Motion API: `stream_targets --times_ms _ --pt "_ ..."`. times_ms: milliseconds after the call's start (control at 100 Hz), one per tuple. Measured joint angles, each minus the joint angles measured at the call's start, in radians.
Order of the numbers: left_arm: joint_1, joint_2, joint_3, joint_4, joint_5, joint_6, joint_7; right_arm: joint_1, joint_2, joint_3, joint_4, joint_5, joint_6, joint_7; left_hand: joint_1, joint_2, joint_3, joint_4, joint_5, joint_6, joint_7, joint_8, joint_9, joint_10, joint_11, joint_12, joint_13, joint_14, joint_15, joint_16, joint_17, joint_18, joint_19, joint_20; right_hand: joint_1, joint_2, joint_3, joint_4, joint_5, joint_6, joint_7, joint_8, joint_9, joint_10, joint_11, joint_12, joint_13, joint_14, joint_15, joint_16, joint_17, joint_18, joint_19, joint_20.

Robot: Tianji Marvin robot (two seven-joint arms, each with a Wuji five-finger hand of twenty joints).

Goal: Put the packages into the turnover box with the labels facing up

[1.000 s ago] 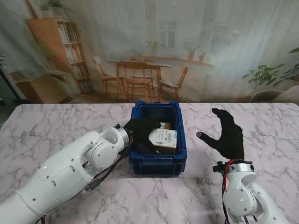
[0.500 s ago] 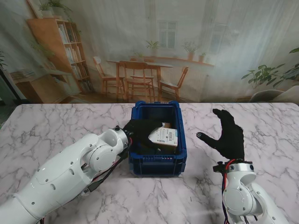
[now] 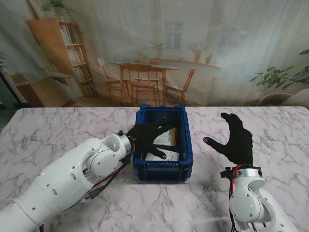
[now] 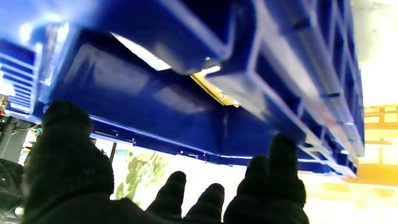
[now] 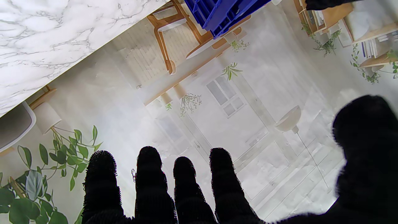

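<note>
The blue turnover box (image 3: 164,168) stands mid-table. Inside it lies a brown package (image 3: 170,138) with its white label facing up, partly covered by my fingers. My left hand (image 3: 150,138), in a black glove, reaches over the box's left rim with its fingers spread above the package, holding nothing. The left wrist view shows the box's inner wall (image 4: 161,102), the package's tan edge (image 4: 214,91) and my fingertips (image 4: 279,149) apart. My right hand (image 3: 235,141) is raised to the right of the box, palm open and empty, its fingers (image 5: 149,174) splayed.
The marble table (image 3: 58,130) stretches to both sides of the box. A printed backdrop of a room stands behind the far edge. My left forearm (image 3: 72,179) lies low across the table's near left part.
The package, held tilted by my left hand before, now lies flat in the box. The left fingers have spread off it. The right hand has stayed put.
</note>
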Motion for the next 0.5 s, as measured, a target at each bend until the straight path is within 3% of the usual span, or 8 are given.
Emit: stream_targets --times_ms 230,340,500 --pt "0.03 0.0 -0.044 -0.032 0.014 -0.004 0.007 0.0 0.0 0.001 0.0 0.004 0.0 0.004 0.0 0.012 0.0 0.0 0.0 0.0 0.0 -0.003 0.0 -0.006 0.0 0.003 0.0 0.0 0.0 -0.009 -0.006 0.0 -0.012 -0.002 0.0 0.0 0.0 0.0 0.0 0.0 0.0 0.0 0.0 0.0 0.0 0.0 0.0 0.0 0.0 0.0 0.0 0.0 -0.008 0.005" --pt "0.049 0.0 -0.075 -0.055 0.023 -0.006 0.015 0.0 0.0 0.002 -0.003 0.009 0.0 0.01 0.005 0.054 -0.001 0.0 0.006 0.0 0.006 -0.003 0.025 -0.006 0.002 0.047 0.002 -0.004 0.0 -0.01 -0.006 0.001 -0.012 -0.002 0.0 0.0 0.0 0.0 0.0 0.0 0.0 0.0 0.0 0.0 0.0 0.0 0.0 0.0 0.0 0.0 0.0 0.0 -0.008 0.009" --pt "0.096 -0.003 -0.148 -0.106 0.055 -0.012 0.064 0.0 0.001 0.006 -0.015 0.016 -0.001 0.038 0.106 0.182 0.001 0.0 0.205 0.008 0.128 0.074 0.255 -0.022 0.102 0.2 0.087 -0.06 0.013 0.031 -0.02 0.0 0.035 0.013 0.0 0.0 0.0 0.0 0.0 0.0 0.0 0.0 0.0 0.0 0.0 0.0 0.0 0.0 0.0 0.0 0.008 0.0 -0.008 0.014"
